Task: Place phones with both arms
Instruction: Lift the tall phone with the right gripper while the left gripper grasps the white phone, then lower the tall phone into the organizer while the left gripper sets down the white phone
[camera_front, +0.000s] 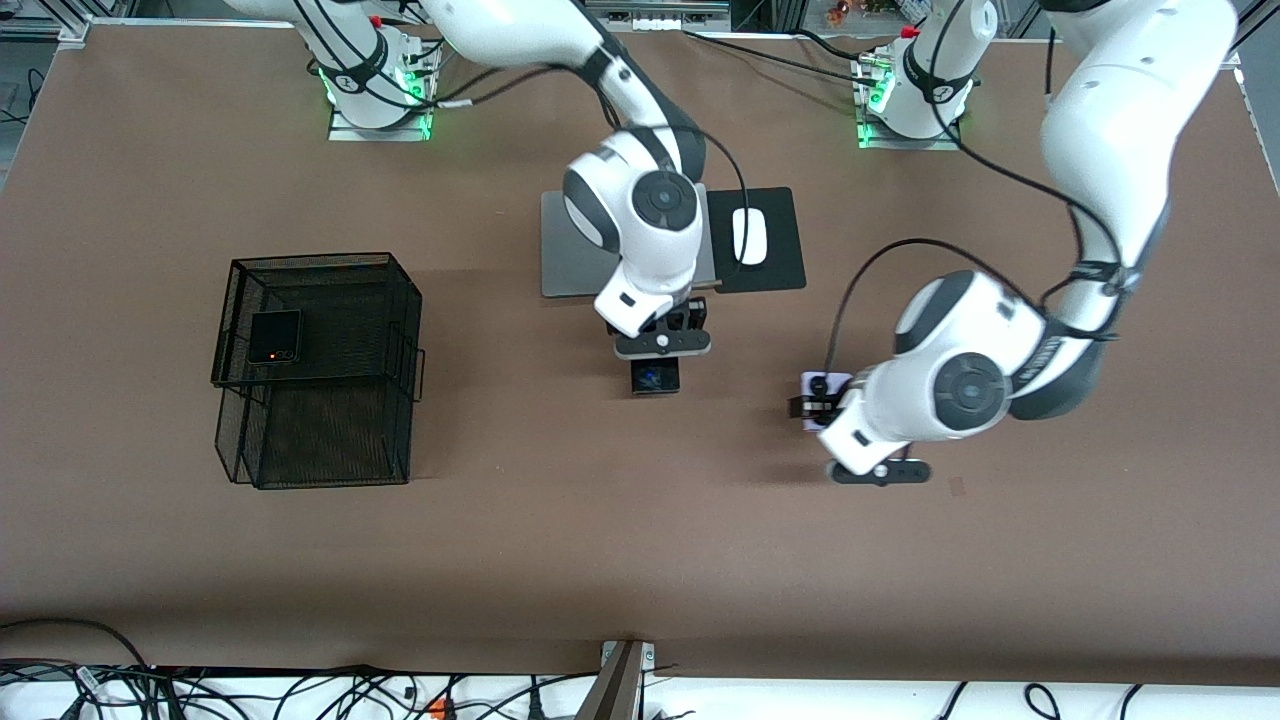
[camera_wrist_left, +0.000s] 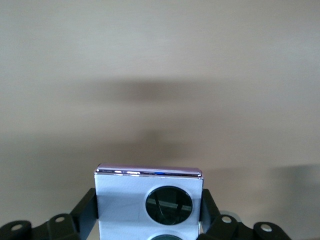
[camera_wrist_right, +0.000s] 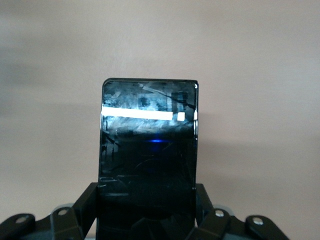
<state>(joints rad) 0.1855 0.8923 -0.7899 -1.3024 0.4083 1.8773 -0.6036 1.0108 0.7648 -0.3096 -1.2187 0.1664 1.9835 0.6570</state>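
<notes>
- Front view: the right arm reaches from its base to the table's middle, wrist bent down, and the right gripper (camera_front: 668, 345) is clamped on the long slim black slab phone (camera_front: 655, 378), of which only the end nearer the camera shows.
- The arm hides part of the silver laptop (camera_front: 575, 262); the white computer mouse (camera_front: 749, 236) lies on a black mat (camera_front: 775, 262) beside it.
- The left arm curls down toward its own end of the table, and the left gripper (camera_front: 812, 405) grips the squarish lilac-white phone with black circles (camera_front: 826, 384), mostly covered by the wrist.
- The small squarish black flip phone (camera_front: 274, 336) lies on the upper tier of a black wire-mesh basket (camera_front: 330, 440) toward the right arm's end.
- Left wrist view: black fingers (camera_wrist_left: 86, 212) press both sides of the lilac-white phone (camera_wrist_left: 120, 200); its second circle is cut off at the frame edge.
- Right wrist view: fingers (camera_wrist_right: 86, 204) pinch the slab phone (camera_wrist_right: 149, 155), its glossy face full of reflections and its held end out of frame.
</notes>
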